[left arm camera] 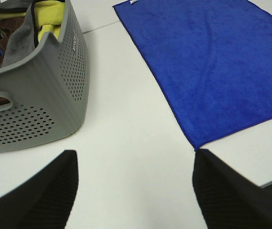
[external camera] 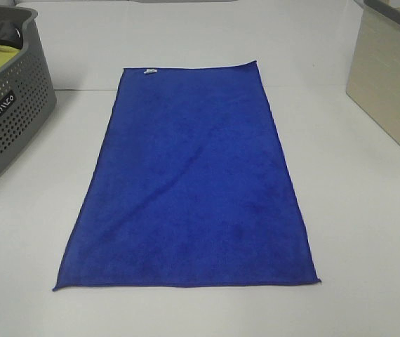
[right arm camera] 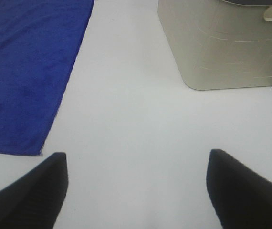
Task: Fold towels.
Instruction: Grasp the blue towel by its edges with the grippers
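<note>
- Left pincer (left arm camera: 135,160) sits released, its fingers spread wide over the surface (left arm camera: 126,124), gripping nothing.
- Right pincer (right arm camera: 137,157) is likewise released and holds nothing.
- I see the blue towel (external camera: 193,182) lying flat and fully spread mid-surface, its white tag (external camera: 150,71) on the 12 o'clock edge.
- Grey perforated basket (external camera: 7,105) holding cloths stands at the towel's 10 o'clock, and a beige bin (external camera: 389,84) at 2 o'clock.

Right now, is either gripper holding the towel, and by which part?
Nothing. Left gripper and right gripper have open, empty fingers; the blue towel lies flat.
</note>
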Controlling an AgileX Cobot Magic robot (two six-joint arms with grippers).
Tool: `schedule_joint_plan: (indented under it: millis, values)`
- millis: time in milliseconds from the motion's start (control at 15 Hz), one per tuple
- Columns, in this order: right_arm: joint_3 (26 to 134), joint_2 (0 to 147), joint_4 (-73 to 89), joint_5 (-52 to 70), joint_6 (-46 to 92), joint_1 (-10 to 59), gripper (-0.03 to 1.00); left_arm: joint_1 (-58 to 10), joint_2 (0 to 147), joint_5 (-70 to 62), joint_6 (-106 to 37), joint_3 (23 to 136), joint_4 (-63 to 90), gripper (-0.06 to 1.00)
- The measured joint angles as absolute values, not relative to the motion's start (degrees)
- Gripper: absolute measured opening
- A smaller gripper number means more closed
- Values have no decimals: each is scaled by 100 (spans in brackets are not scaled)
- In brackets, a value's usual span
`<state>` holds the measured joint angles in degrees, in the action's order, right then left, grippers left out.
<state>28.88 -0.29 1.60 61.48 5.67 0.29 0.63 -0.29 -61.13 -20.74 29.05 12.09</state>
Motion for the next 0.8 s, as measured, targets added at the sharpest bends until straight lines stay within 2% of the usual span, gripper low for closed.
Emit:
schedule_joint_plan:
  millis: [800]
  values:
    - [2888, -29, 160, 6148, 567, 29, 76, 63, -29, -6113, -2074, 2905, 1209, 65]
